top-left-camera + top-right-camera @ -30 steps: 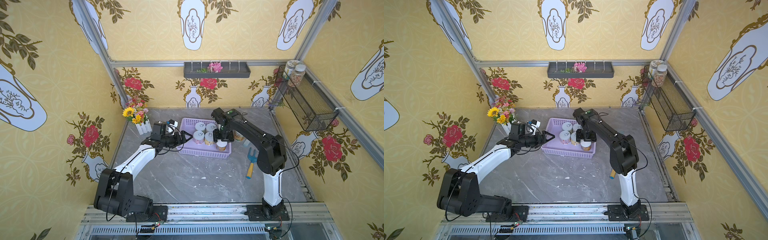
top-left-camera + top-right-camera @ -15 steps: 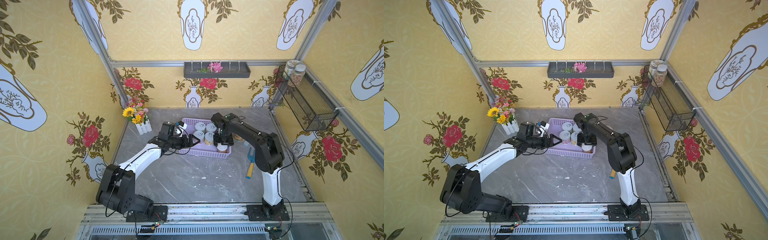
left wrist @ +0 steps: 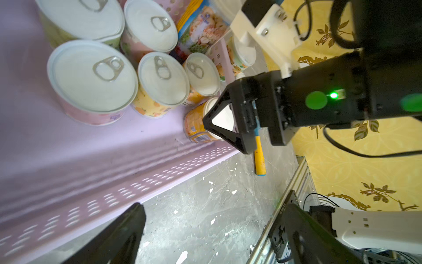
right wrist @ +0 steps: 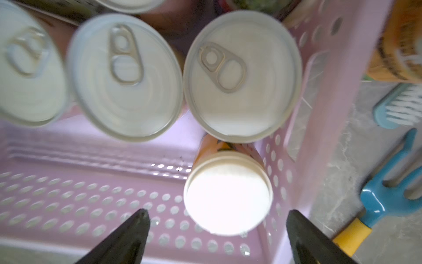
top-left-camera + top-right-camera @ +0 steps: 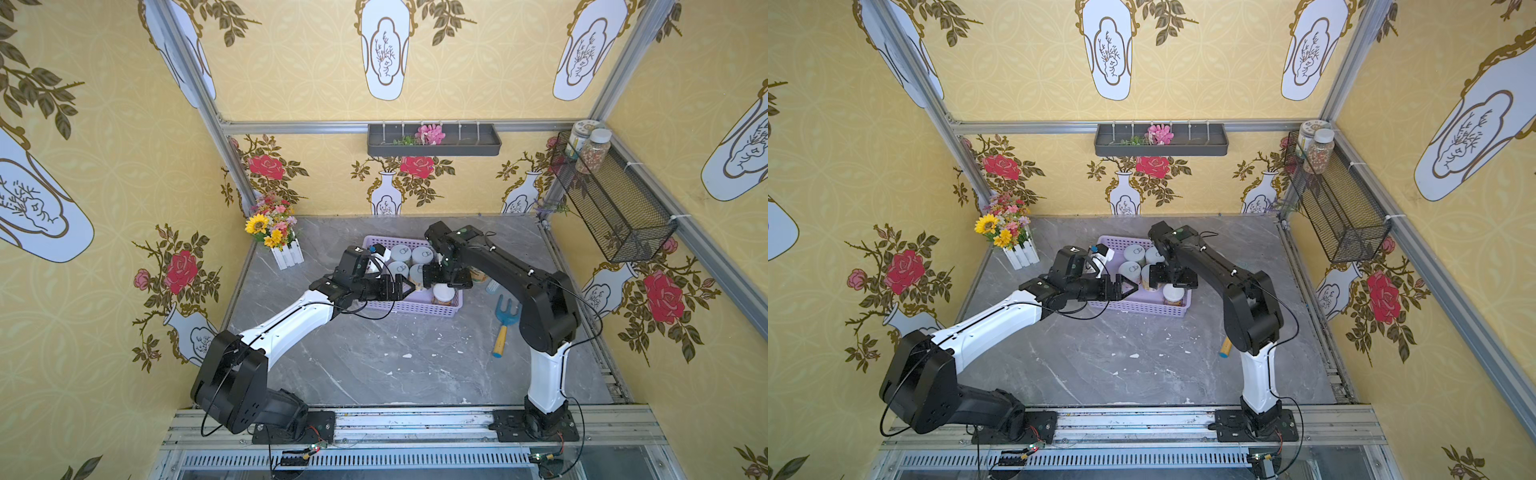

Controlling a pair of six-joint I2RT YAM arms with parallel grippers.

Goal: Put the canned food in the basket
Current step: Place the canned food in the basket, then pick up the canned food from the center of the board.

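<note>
Just released: the right gripper (image 4: 214,217), clamped on its load a second ago, now stands with jaws spread wide, a finger on either side of the orange-labelled tin (image 4: 228,194) and touching it nowhere that shows. That tin sits upright on the floor of the lilac basket (image 4: 91,198), in the near right corner, pale end up, close against the side wall and just beside a neighbour; whether they touch I cannot tell. The left wrist view shows five pull-tab tins (image 3: 91,75) packed together, lids up, with a blue-labelled tin (image 3: 201,32) behind them; how that one lies I cannot tell. The left gripper (image 5: 402,286) hangs over the basket's near side, jaws open, nothing in them; over the same second it has crept further across the basket. For the task, this placement looks done, seven in by my count. One last tin (image 5: 478,274) is on the table (image 5: 374,361), just outside the basket's right wall, half hidden under the right arm. My judgement: the right gripper should rise straight up so as not to knock the tin it set down, then go for the one outside. A garden fork (image 5: 505,324) lies near that tin, no part of the job.
</note>
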